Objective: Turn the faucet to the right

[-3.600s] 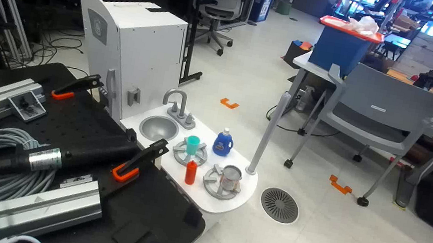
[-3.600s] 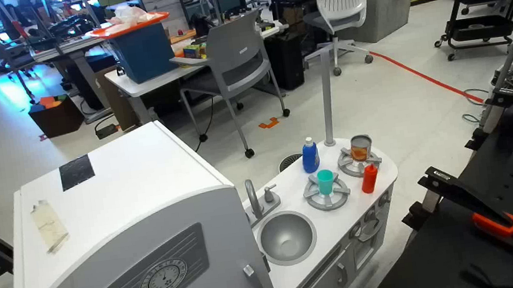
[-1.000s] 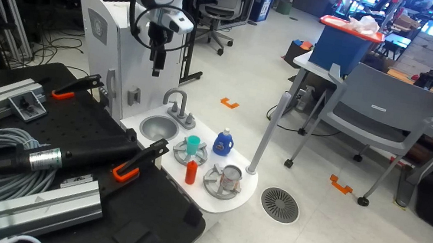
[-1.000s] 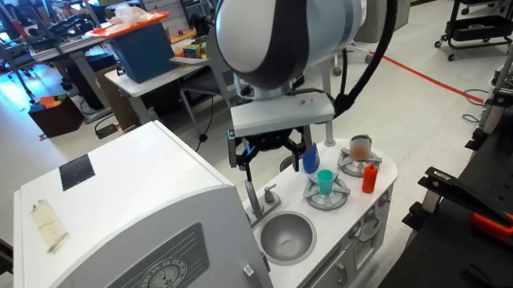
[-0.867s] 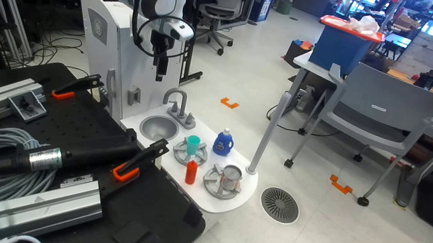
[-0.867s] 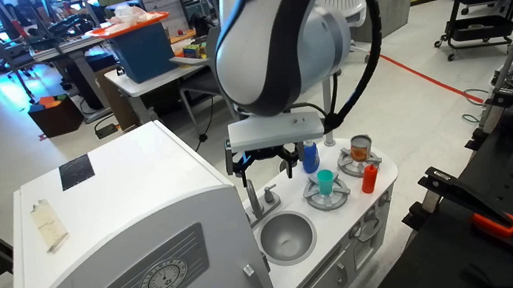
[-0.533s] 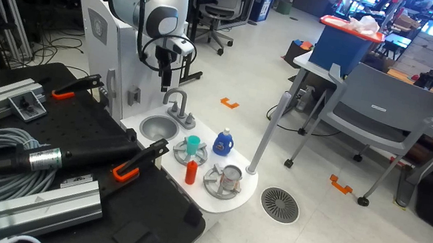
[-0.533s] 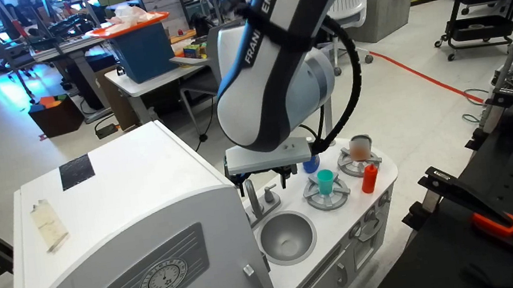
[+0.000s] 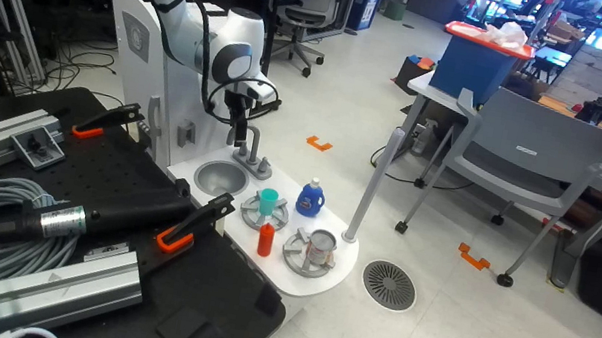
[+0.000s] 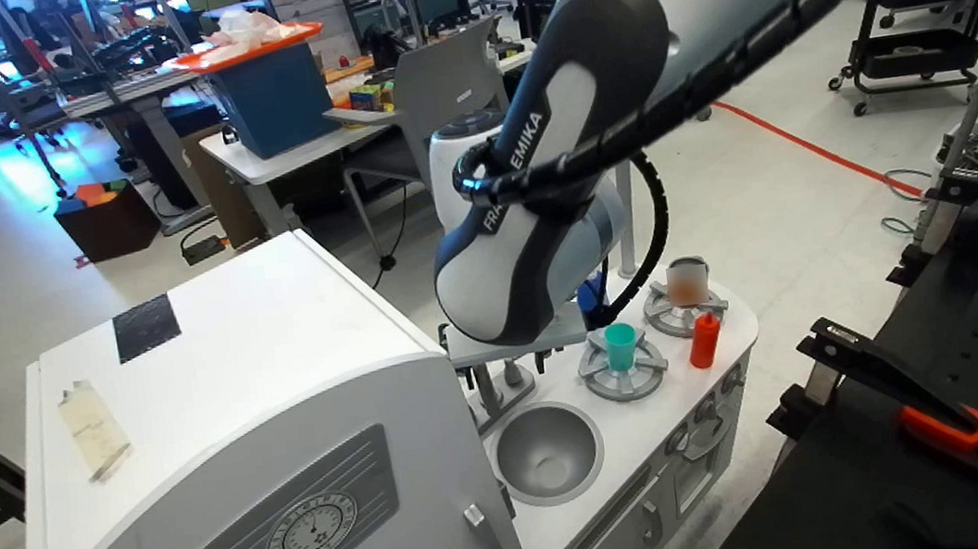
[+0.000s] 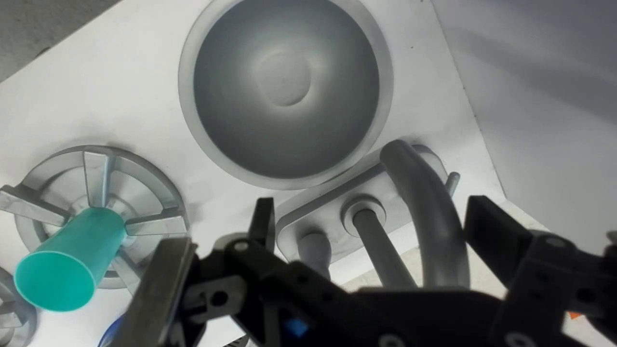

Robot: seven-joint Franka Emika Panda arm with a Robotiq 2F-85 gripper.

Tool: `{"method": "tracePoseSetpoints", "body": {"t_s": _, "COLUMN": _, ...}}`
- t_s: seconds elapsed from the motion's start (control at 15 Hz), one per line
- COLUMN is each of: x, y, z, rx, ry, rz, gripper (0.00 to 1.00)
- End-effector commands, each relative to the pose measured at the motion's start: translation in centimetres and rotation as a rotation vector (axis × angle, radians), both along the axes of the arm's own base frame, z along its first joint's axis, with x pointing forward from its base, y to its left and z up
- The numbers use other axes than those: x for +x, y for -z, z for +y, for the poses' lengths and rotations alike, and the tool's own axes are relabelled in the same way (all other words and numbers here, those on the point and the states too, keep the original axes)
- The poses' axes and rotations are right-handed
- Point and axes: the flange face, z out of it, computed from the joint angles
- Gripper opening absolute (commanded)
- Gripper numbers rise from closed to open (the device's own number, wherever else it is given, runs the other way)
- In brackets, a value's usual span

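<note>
The grey faucet (image 9: pixel 254 146) has an arched spout and stands behind the round sink basin (image 9: pixel 221 178) on the white unit. My gripper (image 9: pixel 239 143) is open at spout height, overlapping the spout in this exterior view. In an exterior view the arm hides the top of the faucet (image 10: pixel 489 396), and my fingertips (image 10: pixel 505 369) show on either side of it. In the wrist view the spout (image 11: pixel 429 207) and its upright stem lie between my open fingers (image 11: pixel 368 205). The spout is close to the right finger; I cannot tell if they touch.
A turquoise cup (image 11: pixel 72 260) stands on the near burner. A red bottle (image 9: pixel 265 241), a blue bottle (image 9: pixel 310 199) and a small metal pot (image 9: pixel 320 248) share the counter. A grey post (image 9: pixel 374 187) rises at its end. A tall white cabinet (image 10: pixel 255 340) stands beside the sink.
The arm came into view above the sink, then moved down and slightly along the counter until the fingers reached the spout. The gripper stayed open. The faucet has not visibly moved.
</note>
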Motion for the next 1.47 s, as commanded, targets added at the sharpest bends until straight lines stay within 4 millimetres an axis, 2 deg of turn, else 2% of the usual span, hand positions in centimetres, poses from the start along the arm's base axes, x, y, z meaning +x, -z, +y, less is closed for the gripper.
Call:
{"method": "tracePoseSetpoints", "body": {"t_s": 0.0, "x": 0.9, "y": 1.9, "z": 0.3, "rx": -0.03, "ry": -0.003, "rz": -0.021, "gripper": 1.0}}
{"method": "tracePoseSetpoints", "body": {"t_s": 0.33, "x": 0.7, "y": 2.5, "z": -0.1, "rx": -0.042, "ry": 0.012, "rz": 0.017, "gripper": 1.0}}
{"method": "tracePoseSetpoints", "body": {"t_s": 0.53, "x": 0.0, "y": 2.0, "z": -1.5, "rx": -0.075, "ry": 0.042, "rz": 0.093, "gripper": 1.0}}
{"method": "tracePoseSetpoints", "body": {"t_s": 0.73, "x": -0.8, "y": 2.4, "z": -4.2, "rx": -0.14, "ry": 0.094, "rz": 0.195, "gripper": 1.0}}
{"method": "tracePoseSetpoints", "body": {"t_s": 0.87, "x": -0.7, "y": 2.8, "z": -6.7, "rx": -0.192, "ry": 0.118, "rz": 0.22, "gripper": 1.0}}
{"method": "tracePoseSetpoints", "body": {"t_s": 1.0, "x": 0.3, "y": 3.1, "z": -10.4, "rx": -0.259, "ry": 0.162, "rz": 0.218, "gripper": 1.0}}
{"method": "tracePoseSetpoints", "body": {"t_s": 1.2, "x": 1.3, "y": 2.4, "z": -14.5, "rx": -0.321, "ry": 0.21, "rz": 0.225, "gripper": 1.0}}
{"method": "tracePoseSetpoints", "body": {"t_s": 1.33, "x": 1.2, "y": 1.5, "z": -15.7, "rx": -0.328, "ry": 0.211, "rz": 0.278, "gripper": 1.0}}
{"method": "tracePoseSetpoints", "body": {"t_s": 1.4, "x": 0.7, "y": 0.7, "z": -15.7, "rx": -0.314, "ry": 0.191, "rz": 0.341, "gripper": 1.0}}
